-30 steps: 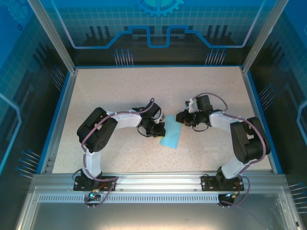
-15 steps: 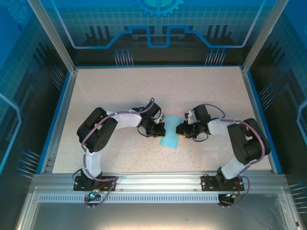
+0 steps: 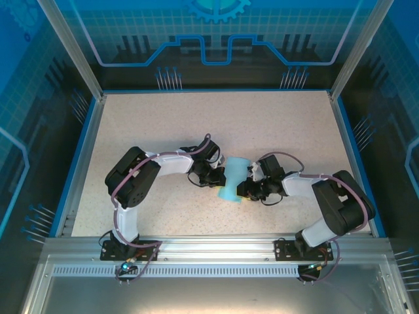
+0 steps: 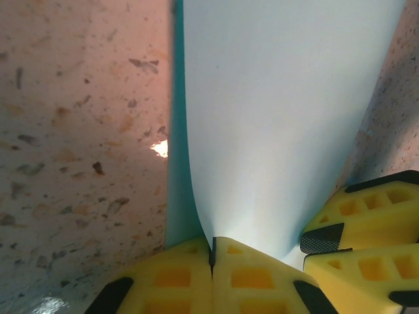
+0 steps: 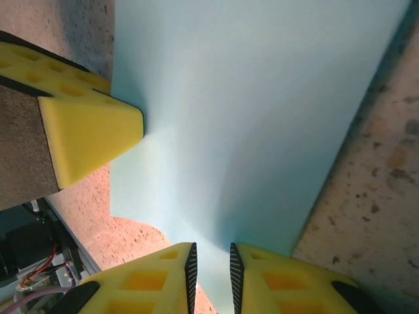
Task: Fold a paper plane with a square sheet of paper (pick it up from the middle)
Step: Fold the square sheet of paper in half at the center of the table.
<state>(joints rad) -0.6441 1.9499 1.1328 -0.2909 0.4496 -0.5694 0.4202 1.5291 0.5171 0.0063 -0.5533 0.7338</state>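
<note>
Mid-fold on the speckled table (image 3: 196, 124): we see the left gripper (image 4: 211, 252) pressed together on one edge of the square sheet of paper (image 3: 230, 178). The sheet rises in a soft arch just right of that gripper. Directly across the sheet from the left gripper, the right gripper (image 5: 211, 268) straddles the opposite edge. Its jaws stand a narrow slot apart with the paper running between them and, as far as we can judge, not clamped.

We read the step as bringing one edge over to meet the other. To do it well, we judge the right gripper should close fully on its edge before either arm travels. Both should then move together, so the arch rolls over evenly and the corners meet square. A pull away from the left gripper could flatten or tear the thin sheet. A skewed push would set a crooked crease that spoils the plane.

The sheet's two free edges run out from the left gripper untouched by either arm. The two sets of yellow fingers sit near each other, so we judge a knock between them the main risk. Open table runs beyond the left gripper on its far side and to its left, and the near rail (image 3: 209, 247) lies well apart from it.
</note>
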